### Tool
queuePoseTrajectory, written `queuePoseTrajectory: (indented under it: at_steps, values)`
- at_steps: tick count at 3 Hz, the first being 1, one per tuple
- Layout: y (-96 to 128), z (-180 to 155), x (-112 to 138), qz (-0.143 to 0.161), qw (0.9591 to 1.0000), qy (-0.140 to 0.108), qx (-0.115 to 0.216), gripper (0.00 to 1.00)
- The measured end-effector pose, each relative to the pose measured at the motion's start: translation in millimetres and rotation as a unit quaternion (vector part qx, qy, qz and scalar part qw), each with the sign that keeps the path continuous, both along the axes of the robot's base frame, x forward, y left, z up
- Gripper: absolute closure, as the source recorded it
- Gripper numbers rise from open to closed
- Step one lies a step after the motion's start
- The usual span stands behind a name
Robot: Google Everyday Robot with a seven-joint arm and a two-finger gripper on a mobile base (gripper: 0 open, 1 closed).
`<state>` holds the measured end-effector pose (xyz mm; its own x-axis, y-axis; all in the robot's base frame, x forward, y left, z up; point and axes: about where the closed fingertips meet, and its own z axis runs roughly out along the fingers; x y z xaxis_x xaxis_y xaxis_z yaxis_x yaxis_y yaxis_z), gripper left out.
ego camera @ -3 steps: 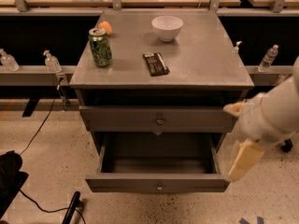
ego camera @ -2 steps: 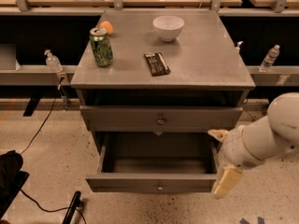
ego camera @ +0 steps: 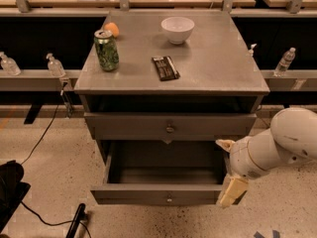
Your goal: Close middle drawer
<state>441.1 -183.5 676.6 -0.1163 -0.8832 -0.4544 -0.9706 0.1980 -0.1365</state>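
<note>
The middle drawer (ego camera: pixel 163 195) is pulled far out of the grey cabinet. It is wide and deep, looks empty inside, and has a low flat front panel with a small round knob (ego camera: pixel 169 198). My gripper (ego camera: pixel 232 192) is cream-coloured and hangs from the white arm (ego camera: pixel 277 145). It points down at the drawer's right front corner, against or just beside the end of the front panel. The drawer above (ego camera: pixel 170 127) has a taller front and stands slightly out.
On the cabinet top (ego camera: pixel 218 73) stand a green can (ego camera: pixel 106 50), an orange (ego camera: pixel 112 29), a white bowl (ego camera: pixel 177 29) and a dark snack bar (ego camera: pixel 165 67). Plastic bottles (ego camera: pixel 287 60) stand on side ledges. A black cable and a black object (ego camera: pixel 10 192) lie on the floor at the left.
The arm has swung down. The gripper has dropped from beside the cabinet's right side to the open drawer's right front corner. The drawer has not moved.
</note>
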Motion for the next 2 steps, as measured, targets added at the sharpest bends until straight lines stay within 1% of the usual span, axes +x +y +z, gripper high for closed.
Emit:
queuePoseTrajectory:
  at_steps: [1, 2]
  values:
    - [-25, -45, 6, -0.004, 0.9999, -0.005, 0.008, 0.00]
    - [-48, -110, 23, 0.012, 0.9987, -0.042, 0.026, 0.00]
